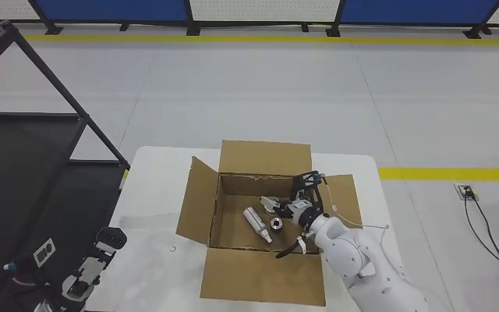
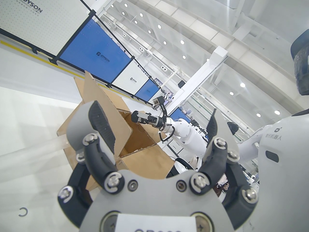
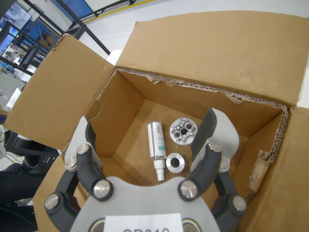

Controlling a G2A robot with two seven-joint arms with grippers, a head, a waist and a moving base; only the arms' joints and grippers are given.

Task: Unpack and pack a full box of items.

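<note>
The right claw (image 3: 148,119) — spread wide and empty — is best lowered straight into the open brown cardboard box (image 3: 217,49), its jaws set across one item only and kept off the walls. On the box floor below it are laid the clear spray bottle with white nozzle (image 3: 156,141), the holed silver metal disc (image 3: 182,131) and the silver metal ring (image 3: 175,163) — close together, apart from the claw.

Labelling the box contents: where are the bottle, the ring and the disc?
bottle (image 3: 157,141), right wrist view, clear body.
ring (image 3: 181,163), right wrist view, metal rim.
disc (image 3: 178,128), right wrist view, face beside centre hole.
</note>
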